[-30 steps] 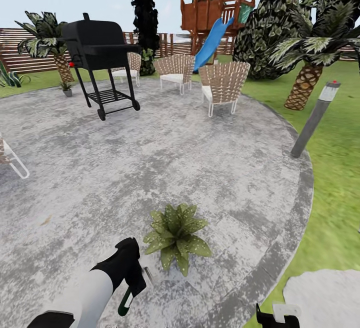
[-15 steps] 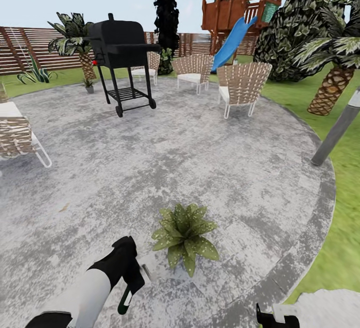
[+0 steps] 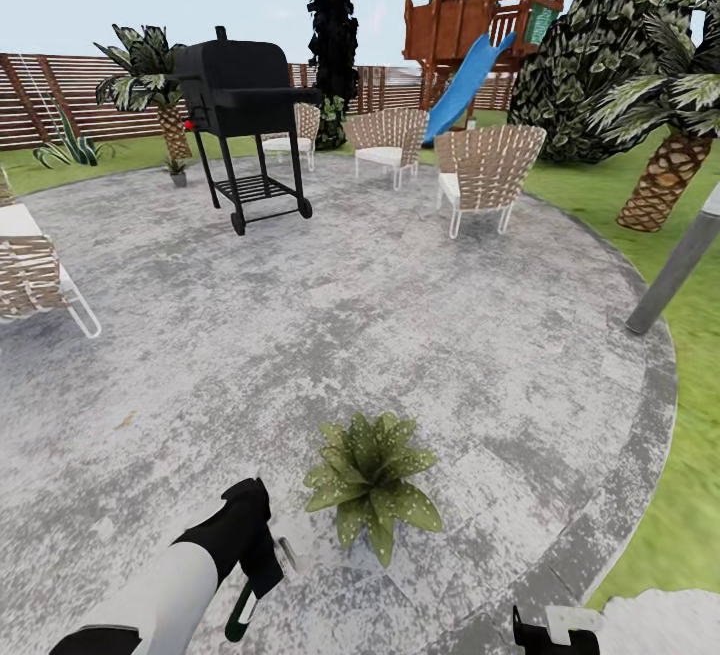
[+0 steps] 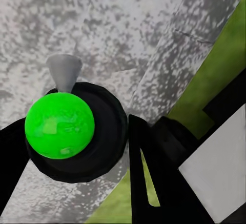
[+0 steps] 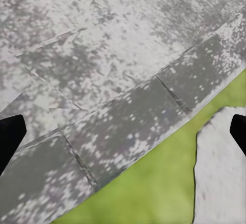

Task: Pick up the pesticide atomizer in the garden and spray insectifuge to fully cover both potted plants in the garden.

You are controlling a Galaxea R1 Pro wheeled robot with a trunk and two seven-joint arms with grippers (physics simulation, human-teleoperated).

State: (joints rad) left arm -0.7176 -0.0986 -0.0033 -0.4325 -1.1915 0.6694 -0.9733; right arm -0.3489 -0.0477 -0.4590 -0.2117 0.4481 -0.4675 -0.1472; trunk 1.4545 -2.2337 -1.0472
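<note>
Left gripper (image 3: 262, 563) clenched on pesticide atomizer (image 3: 243, 611), beside 1 potted plant (image 3: 371, 475) on patio (image 3: 420, 335); view barely shifted since 0.5 s ago, base settling; spraying likely next; right gripper (image 3: 552, 630) released, empty.

Green atomizer bottle (image 4: 59, 125) in jaws, above patio (image 4: 128, 34) edge.

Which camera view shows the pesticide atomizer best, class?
The head view: the pesticide atomizer hangs from the left gripper, with its dark green body and white band visible beside the potted plant. The left wrist view gives an end-on green round blob.
</note>
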